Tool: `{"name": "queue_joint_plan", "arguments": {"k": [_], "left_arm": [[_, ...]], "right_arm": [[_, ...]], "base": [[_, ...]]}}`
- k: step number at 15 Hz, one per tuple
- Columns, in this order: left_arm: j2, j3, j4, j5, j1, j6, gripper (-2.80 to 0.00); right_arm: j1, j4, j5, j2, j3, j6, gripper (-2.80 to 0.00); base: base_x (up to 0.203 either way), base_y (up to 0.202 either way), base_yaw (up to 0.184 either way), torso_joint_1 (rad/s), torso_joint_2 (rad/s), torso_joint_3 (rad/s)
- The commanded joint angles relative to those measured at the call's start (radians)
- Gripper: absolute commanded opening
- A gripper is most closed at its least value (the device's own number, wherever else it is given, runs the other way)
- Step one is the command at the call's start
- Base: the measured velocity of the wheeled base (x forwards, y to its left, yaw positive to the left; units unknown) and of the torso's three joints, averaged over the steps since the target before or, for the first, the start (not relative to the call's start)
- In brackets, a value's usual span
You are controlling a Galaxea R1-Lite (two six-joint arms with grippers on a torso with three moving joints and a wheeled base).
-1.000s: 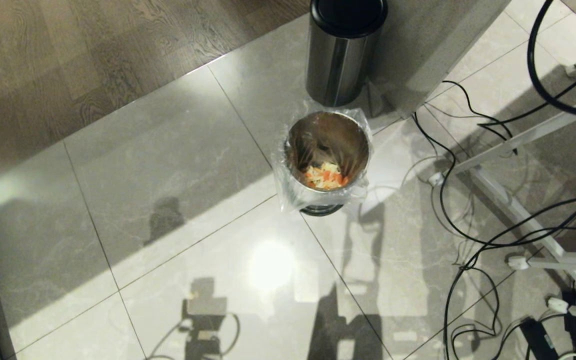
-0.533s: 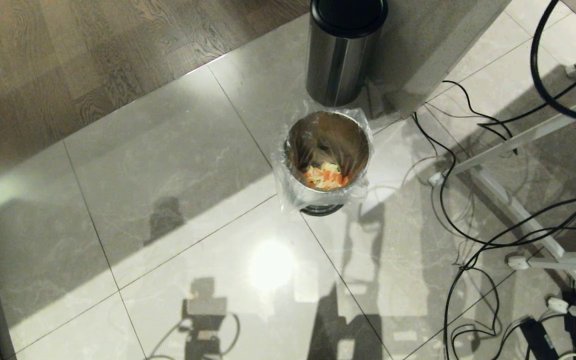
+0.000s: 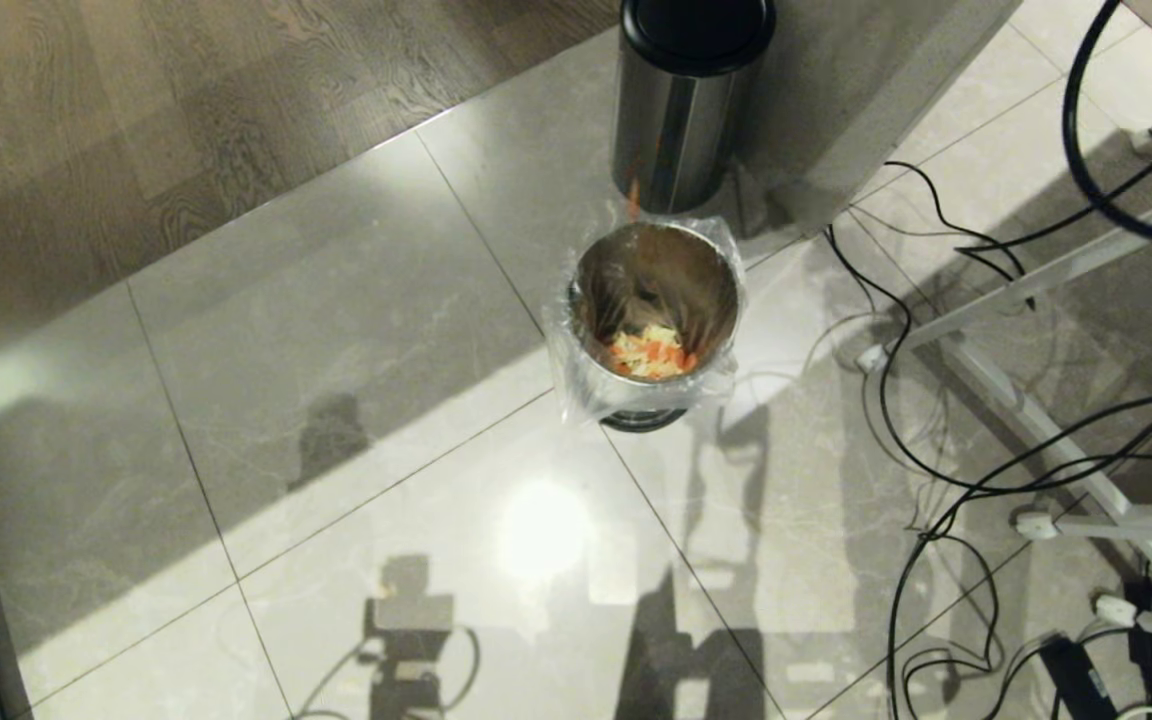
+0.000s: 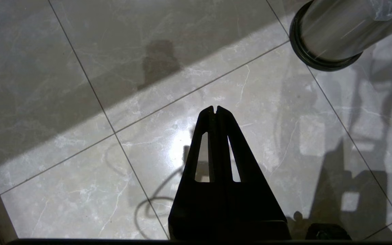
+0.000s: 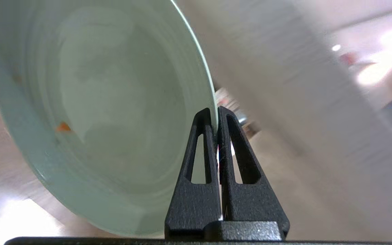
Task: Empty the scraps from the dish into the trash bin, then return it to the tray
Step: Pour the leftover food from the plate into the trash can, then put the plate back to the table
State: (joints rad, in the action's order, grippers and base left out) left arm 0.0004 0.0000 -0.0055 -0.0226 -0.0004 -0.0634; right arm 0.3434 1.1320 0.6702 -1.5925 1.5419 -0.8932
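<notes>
One orange bit of scrap (image 5: 63, 127) clings to the inside of the dish (image 5: 107, 102), which is otherwise bare. The right gripper (image 5: 215, 117) is clamped on the dish's rim, both fingers pinching the thin edge, and the dish is tipped steeply on its side. Neither arm shows in the head view, so I cannot tell exactly where the dish hangs relative to the bin.

On the tiled floor (image 3: 336, 350) stands the trash bin (image 3: 654, 318), its clear bag folded over the rim, with a heap of scraps (image 3: 650, 353) lying inside at its near side. Just beyond it, on the far side, stands a second steel bin with a black top (image 3: 693, 100); a small orange streak (image 3: 633, 190) shows against its lower wall, possibly a falling piece. Cables (image 3: 956, 440) sprawl over the floor to the right. The tray is not in view.

The left gripper (image 4: 215, 109) hangs idle above the floor on the near left of the trash bin, fingers closed on nothing.

Risks, as I judge them: the grip is only a narrow pinch on a smooth rim, so a quick swing could let the dish slip and fall onto the tiles. The stuck bit could drop off on the way and land on the floor or tray. Any piece thrown wide would miss the bin.
</notes>
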Motion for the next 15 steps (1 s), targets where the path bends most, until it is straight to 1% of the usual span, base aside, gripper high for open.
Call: {"name": "queue_joint_plan", "arguments": {"k": [1, 3, 4, 9, 12, 13, 15], "left_arm": [[0.001, 0.000, -0.001, 0.000, 0.000, -0.001, -2.80], [0.001, 0.000, -0.001, 0.000, 0.000, -0.001, -2.80], [0.001, 0.000, -0.001, 0.000, -0.001, -0.002, -2.80], [0.001, 0.000, -0.001, 0.000, -0.001, -0.001, -2.80], [0.001, 0.000, -0.001, 0.000, 0.000, -0.001, -2.80], [0.001, 0.000, -0.001, 0.000, -0.001, -0.001, -2.80], [0.001, 0.000, -0.001, 0.000, -0.001, -0.001, -2.80]], "right_arm": [[0.002, 0.045, 0.009, 0.047, -0.164, -0.006, -2.80], [0.002, 0.103, 0.021, 0.077, -0.272, -0.006, -2.80], [0.002, 0.130, 0.024, 0.083, -0.291, -0.006, -2.80], [0.002, 0.143, 0.023, 0.078, -0.343, -0.006, -2.80], [0.002, 0.143, 0.023, 0.081, -0.422, -0.005, -2.80], [0.001, 0.145, 0.023, 0.080, -0.426, -0.003, -2.80], [0.000, 0.135, 0.006, 0.078, -0.436, 0.029, -2.80]], "base": [[0.000, 0.000, 0.000, 0.000, 0.00, 0.000], [0.000, 0.000, 0.000, 0.000, 0.00, 0.000], [0.000, 0.000, 0.000, 0.000, 0.00, 0.000], [0.000, 0.000, 0.000, 0.000, 0.00, 0.000], [0.000, 0.000, 0.000, 0.000, 0.00, 0.000], [0.000, 0.000, 0.000, 0.000, 0.00, 0.000], [0.000, 0.000, 0.000, 0.000, 0.00, 0.000]]}}
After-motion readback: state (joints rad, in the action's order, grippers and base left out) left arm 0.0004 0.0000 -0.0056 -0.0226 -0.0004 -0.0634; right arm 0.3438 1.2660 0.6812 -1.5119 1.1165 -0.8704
